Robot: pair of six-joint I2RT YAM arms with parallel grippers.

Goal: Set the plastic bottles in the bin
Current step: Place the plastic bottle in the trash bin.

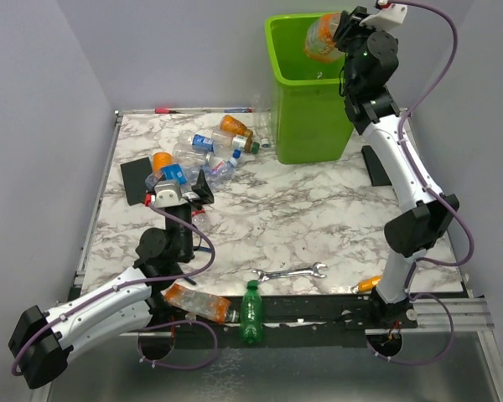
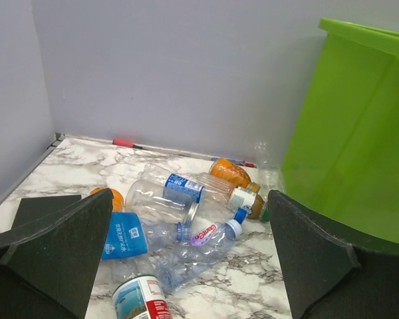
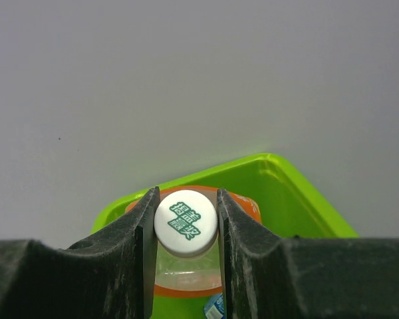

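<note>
My right gripper (image 1: 339,38) is shut on the white cap (image 3: 185,222) of an orange plastic bottle (image 1: 320,38), which hangs over the open top of the lime-green bin (image 1: 306,126). Below it, the bin's rim (image 3: 299,179) and a blue-labelled bottle (image 3: 215,307) inside show in the right wrist view. My left gripper (image 1: 180,194) is open and holds nothing, high over the table's left side. Just beyond its fingers (image 2: 319,259) lies a pile of clear and orange bottles (image 2: 179,199). An orange bottle (image 1: 197,303) and a green bottle (image 1: 251,310) lie at the near edge.
A silver wrench (image 1: 291,273) and an orange-handled screwdriver (image 1: 367,285) lie near the front. A black pad (image 1: 138,180) sits at the left and another dark piece (image 1: 374,165) to the right of the bin. A red pen (image 1: 165,110) lies along the back wall.
</note>
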